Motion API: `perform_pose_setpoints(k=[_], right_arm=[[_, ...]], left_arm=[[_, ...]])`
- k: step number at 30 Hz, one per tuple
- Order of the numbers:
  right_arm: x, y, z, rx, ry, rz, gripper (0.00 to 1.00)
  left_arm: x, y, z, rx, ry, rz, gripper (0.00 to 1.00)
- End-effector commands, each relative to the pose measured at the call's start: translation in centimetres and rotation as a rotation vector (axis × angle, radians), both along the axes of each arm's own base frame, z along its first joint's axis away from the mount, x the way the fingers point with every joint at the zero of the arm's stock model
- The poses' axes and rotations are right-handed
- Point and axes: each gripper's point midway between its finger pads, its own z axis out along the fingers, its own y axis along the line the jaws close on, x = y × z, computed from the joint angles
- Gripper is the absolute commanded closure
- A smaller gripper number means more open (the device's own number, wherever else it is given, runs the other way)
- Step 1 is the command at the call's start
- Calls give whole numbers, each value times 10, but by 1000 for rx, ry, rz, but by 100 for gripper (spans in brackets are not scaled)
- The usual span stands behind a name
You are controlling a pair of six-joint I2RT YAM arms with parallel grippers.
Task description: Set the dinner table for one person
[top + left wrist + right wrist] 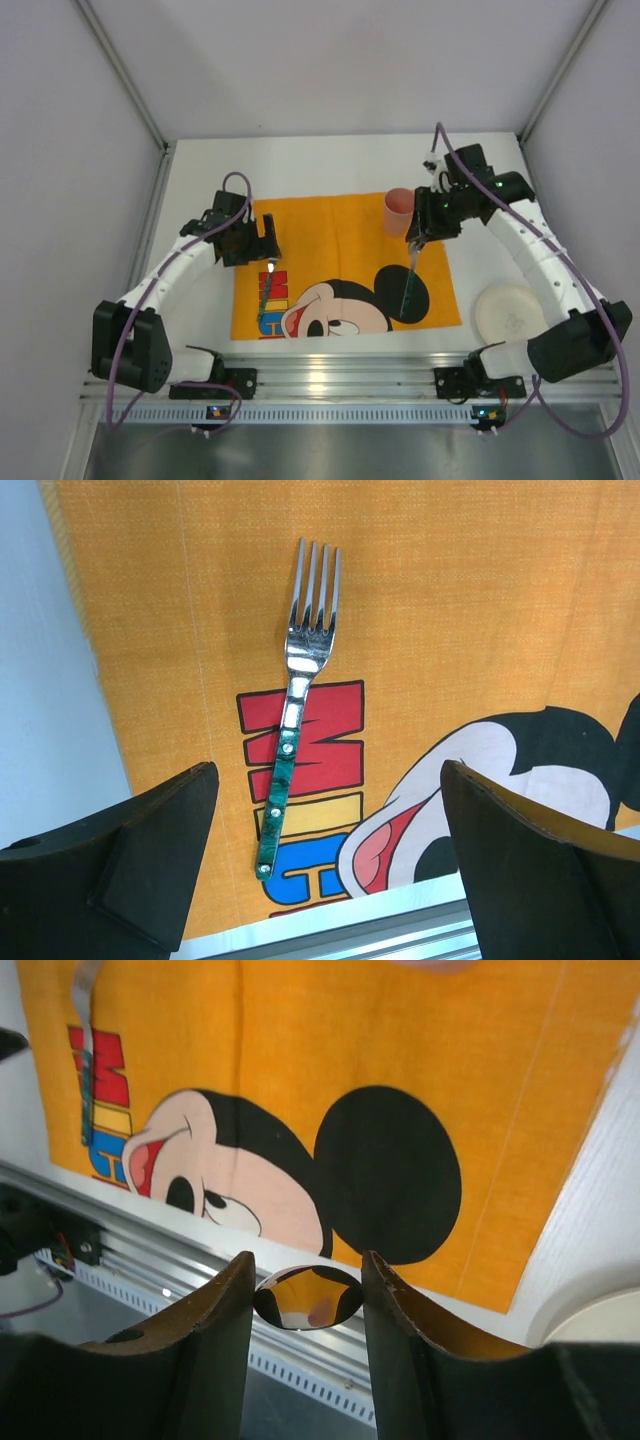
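The white dinner table carries an orange Mickey Mouse cloth. A fork with a green handle lies on the cloth's left part, tines pointing away; it also shows in the left wrist view. My left gripper hovers open and empty above it. My right gripper is shut on the bowl of a spoon; its green handle hangs down over Mickey's ear.
A pink cup stands upright on the cloth's far right part, just left of my right gripper. A white plate lies on the table right of the cloth. The ridged aluminium rail runs along the near edge.
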Motion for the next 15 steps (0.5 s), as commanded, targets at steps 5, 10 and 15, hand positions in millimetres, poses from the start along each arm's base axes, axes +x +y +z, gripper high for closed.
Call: perform_pose_setpoints(k=[5,10,15], right_arm=[[0,36,-45,-54,31,81,100],[29,44,-68,-82,26,74,100],[50,54,-93,-77,38,43,100]], left_arm=[[-16,3,10,-9,-36,3,2],[-21,6,15,-7,-47,10,2],[-23,9,21,2,-58,19,2]])
